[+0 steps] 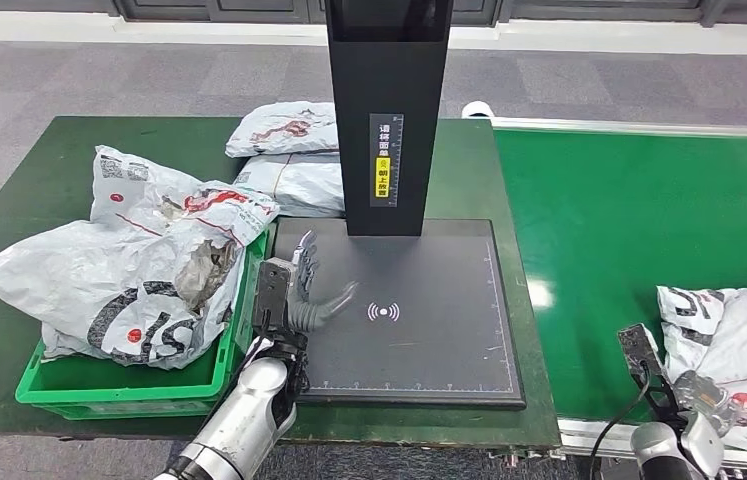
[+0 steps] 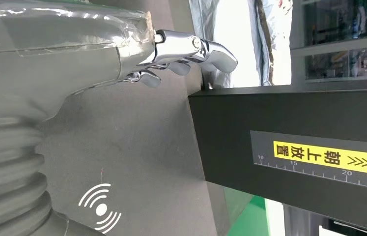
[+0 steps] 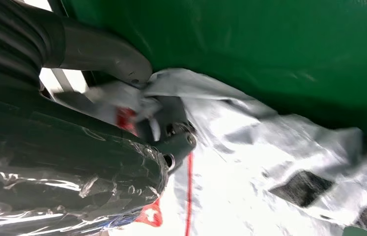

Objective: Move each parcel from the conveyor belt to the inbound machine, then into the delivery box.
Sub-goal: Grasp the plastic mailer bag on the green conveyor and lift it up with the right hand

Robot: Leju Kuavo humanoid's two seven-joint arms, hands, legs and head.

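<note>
A white parcel (image 1: 739,320) with black and red print lies on the green conveyor belt (image 1: 629,220) at the near right. My right hand (image 1: 694,400) is at its near edge. In the right wrist view the thumb and fingers of that hand (image 3: 137,123) pinch a crumpled fold of the parcel (image 3: 269,162). My left hand (image 1: 301,290) hovers with fingers spread and holding nothing over the left part of the inbound machine's dark pad (image 1: 419,330). In the left wrist view this hand (image 2: 73,54) is above the pad (image 2: 137,147), near the black post (image 2: 294,142).
The green delivery box (image 1: 119,392) at the left is heaped with several white parcels (image 1: 129,270). Two more parcels (image 1: 284,130) (image 1: 299,185) lie on the green table behind the machine's pad. The tall black post (image 1: 387,120) rises from the back of the pad.
</note>
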